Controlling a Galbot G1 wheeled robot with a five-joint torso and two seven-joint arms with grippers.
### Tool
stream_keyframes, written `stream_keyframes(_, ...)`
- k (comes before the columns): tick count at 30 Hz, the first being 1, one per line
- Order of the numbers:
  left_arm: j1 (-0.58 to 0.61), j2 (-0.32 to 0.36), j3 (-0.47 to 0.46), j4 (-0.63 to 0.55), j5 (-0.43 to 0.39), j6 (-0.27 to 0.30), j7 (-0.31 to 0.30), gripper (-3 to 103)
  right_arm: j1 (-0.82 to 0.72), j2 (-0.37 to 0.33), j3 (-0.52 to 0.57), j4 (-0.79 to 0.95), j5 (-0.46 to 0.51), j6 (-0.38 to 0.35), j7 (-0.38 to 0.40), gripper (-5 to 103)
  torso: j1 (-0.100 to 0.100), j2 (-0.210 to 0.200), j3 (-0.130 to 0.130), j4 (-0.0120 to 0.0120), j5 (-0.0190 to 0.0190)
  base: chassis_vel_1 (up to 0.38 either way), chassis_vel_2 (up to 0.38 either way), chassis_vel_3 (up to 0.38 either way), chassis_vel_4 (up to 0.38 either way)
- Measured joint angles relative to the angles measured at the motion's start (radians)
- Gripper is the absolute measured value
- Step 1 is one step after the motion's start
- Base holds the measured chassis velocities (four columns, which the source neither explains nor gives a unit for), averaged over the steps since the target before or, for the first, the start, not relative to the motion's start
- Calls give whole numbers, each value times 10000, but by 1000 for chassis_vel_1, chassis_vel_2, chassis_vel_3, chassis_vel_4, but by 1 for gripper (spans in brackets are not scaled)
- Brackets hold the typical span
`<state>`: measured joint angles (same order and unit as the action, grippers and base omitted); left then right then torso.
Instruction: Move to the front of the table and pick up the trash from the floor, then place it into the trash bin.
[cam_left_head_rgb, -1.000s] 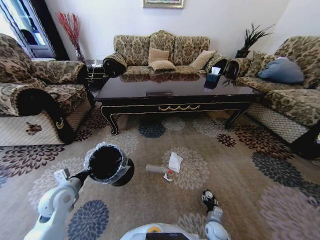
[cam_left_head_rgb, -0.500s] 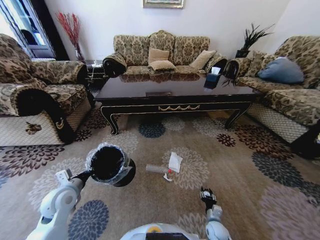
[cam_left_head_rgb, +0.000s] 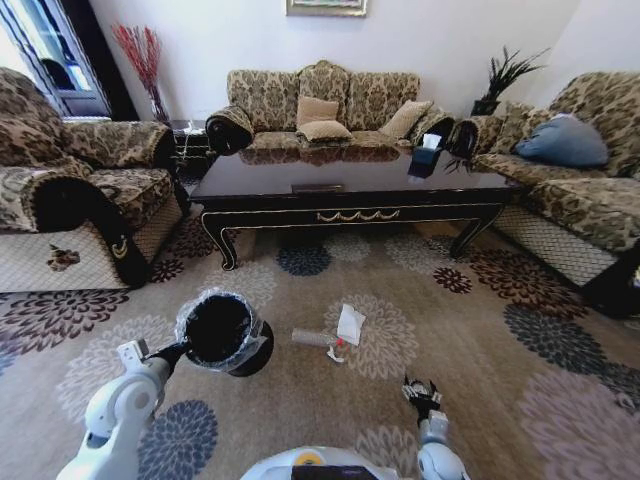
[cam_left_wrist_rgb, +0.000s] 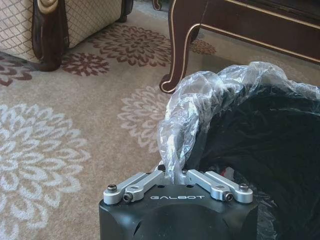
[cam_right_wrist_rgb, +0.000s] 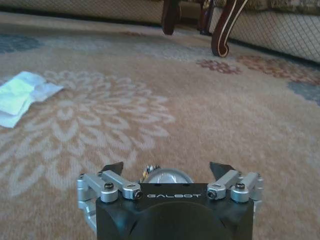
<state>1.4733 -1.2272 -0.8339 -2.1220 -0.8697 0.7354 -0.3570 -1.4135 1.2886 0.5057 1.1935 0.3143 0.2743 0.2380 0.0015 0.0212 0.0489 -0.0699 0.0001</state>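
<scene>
My left gripper (cam_left_head_rgb: 178, 350) is shut on the rim and clear liner of the black trash bin (cam_left_head_rgb: 222, 332), which hangs tilted over the floor (cam_left_head_rgb: 480, 340). The left wrist view shows the fingers (cam_left_wrist_rgb: 150, 179) clamped on the liner at the trash bin (cam_left_wrist_rgb: 260, 150) rim. The trash lies right of the bin: a white paper piece (cam_left_head_rgb: 350, 323) and a small clear bottle (cam_left_head_rgb: 312, 338). My right gripper (cam_left_head_rgb: 421, 392) hovers low over the carpet, open and holding nothing, nearer to me than the trash. Its wrist view shows the right gripper (cam_right_wrist_rgb: 167, 168) and the paper (cam_right_wrist_rgb: 20, 97) off to one side. The dark table (cam_left_head_rgb: 350, 190) stands beyond.
Patterned sofas surround the carpet: one at the left (cam_left_head_rgb: 70, 190), one behind the table (cam_left_head_rgb: 320, 105), one at the right (cam_left_head_rgb: 570, 170). A black tissue box (cam_left_head_rgb: 425, 157) sits on the table. A curved table leg (cam_left_wrist_rgb: 177, 50) is close to the bin.
The left arm has carried the bin slightly to the right, toward the trash. The right gripper has shifted a little near the lower edge, and its fingers look wider apart.
</scene>
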Motion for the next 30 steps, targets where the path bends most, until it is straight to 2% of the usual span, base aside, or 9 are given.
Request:
stream_keyframes(2, -1, -12, 10, 27, 9, 0, 0, 2, 35, 29, -30, -152, 43, -21, -17, 100, 0, 0, 0, 0, -1, 0, 0, 0, 0)
stream_keyframes(13, -23, -14, 13, 96, 20, 0, 0, 2, 274, 101, 6, -747, -27, 46, -241, 100, 0, 1, 0, 0, -1, 0, 0, 0, 0)
stream_keyframes(14, -23, -14, 10, 102, 21, 0, 0, 2, 285, 98, 15, -765, -23, 54, -258, 102, 0, 0, 0, 0, -1, 0, 0, 0, 0)
stream_keyframes(16, -27, -14, 9, 111, 23, 0, 0, 2, 299, 95, 36, -788, -20, 71, -293, 93, 0, 0, 0, 0, -1, 0, 0, 0, 0)
stream_keyframes(19, -32, -21, 10, 114, 29, 0, 0, 2, 299, 93, 51, -790, -17, 81, -324, 88, 0, 0, 0, 0, -1, 0, 0, 0, 0)
stream_keyframes(22, -35, -32, 20, 114, 43, 0, 0, 2, 283, 92, 67, -791, -17, 86, -348, 71, 0, 0, 0, -1, -1, 0, 0, 0, 0)
stream_keyframes(24, -35, -34, 22, 114, 47, 0, 0, 2, 275, 92, 75, -792, -19, 88, -351, 71, 0, 0, 0, 0, -1, 0, 0, 0, 0)
stream_keyframes(27, -23, -35, 24, 108, 57, 0, -1, 2, 246, 90, 99, -792, -48, 116, -375, 56, 0, 1, 0, 0, -1, 0, 0, 0, 0)
stream_keyframes(30, -4, -23, 19, 84, 59, 0, -1, 2, 209, 89, 117, -767, -86, 146, -391, 50, 0, 0, 0, 0, -2, 0, 0, 0, 0)
